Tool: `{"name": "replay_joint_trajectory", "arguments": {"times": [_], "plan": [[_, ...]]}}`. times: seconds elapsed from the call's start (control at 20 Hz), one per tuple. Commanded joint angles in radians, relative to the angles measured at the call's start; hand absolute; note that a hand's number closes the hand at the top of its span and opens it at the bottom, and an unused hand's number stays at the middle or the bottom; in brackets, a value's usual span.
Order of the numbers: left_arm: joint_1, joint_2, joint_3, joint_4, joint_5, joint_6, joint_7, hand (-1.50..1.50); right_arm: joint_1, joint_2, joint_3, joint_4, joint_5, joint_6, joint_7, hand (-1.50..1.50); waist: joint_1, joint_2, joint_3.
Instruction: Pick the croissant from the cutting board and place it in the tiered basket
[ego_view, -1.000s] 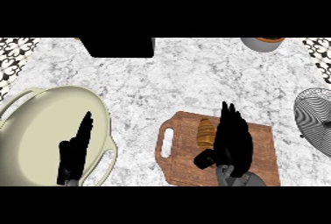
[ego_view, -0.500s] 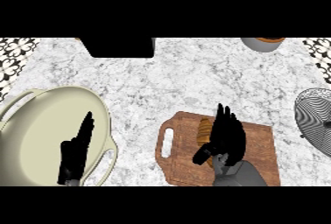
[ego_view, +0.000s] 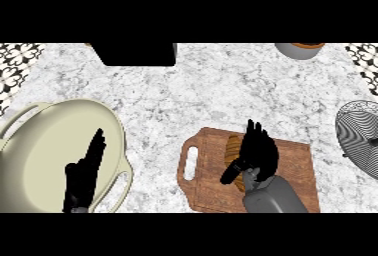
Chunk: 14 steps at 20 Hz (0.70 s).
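Note:
A golden-brown croissant (ego_view: 235, 148) lies on the wooden cutting board (ego_view: 295, 165) at lower right of centre, mostly hidden. My right hand (ego_view: 258, 151) hovers over the croissant with straight fingers pointing away and the thumb at its left; whether it touches the croissant I cannot tell. The wire tiered basket (ego_view: 360, 137) shows at the right edge, partly cut off. My left hand (ego_view: 85, 171) rests open, fingers up, over the cream pan at lower left.
A large cream two-handled pan (ego_view: 52, 150) fills the lower left. A black box (ego_view: 139, 53) sits at the back centre and a grey bowl (ego_view: 300, 49) at the back right. Patterned tiles show in both back corners.
My right hand has shifted left and slightly back over the board, covering more of the croissant. The left hand has stayed still.

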Motion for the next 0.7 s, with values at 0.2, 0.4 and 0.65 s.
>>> {"name": "replay_joint_trajectory", "arguments": {"times": [0.2,0.4,0.65], "plan": [[-0.028,0.002,0.018,0.021,0.009,-0.019,0.037,0.00,-0.035,0.014,0.001,0.084,-0.066,-0.041,0.202,-1.50,-0.002,0.003,-0.003],[-0.004,-0.012,0.009,-0.012,-0.017,0.013,0.035,0.00,-0.011,0.014,-0.007,0.052,-0.079,-0.002,0.212,-1.50,-0.006,0.001,-0.003],[0.002,-0.036,0.027,0.090,0.000,-0.016,-0.059,0.00,0.030,0.013,0.011,0.102,-0.064,-0.059,0.141,1.50,-0.008,0.003,-0.004]]}}
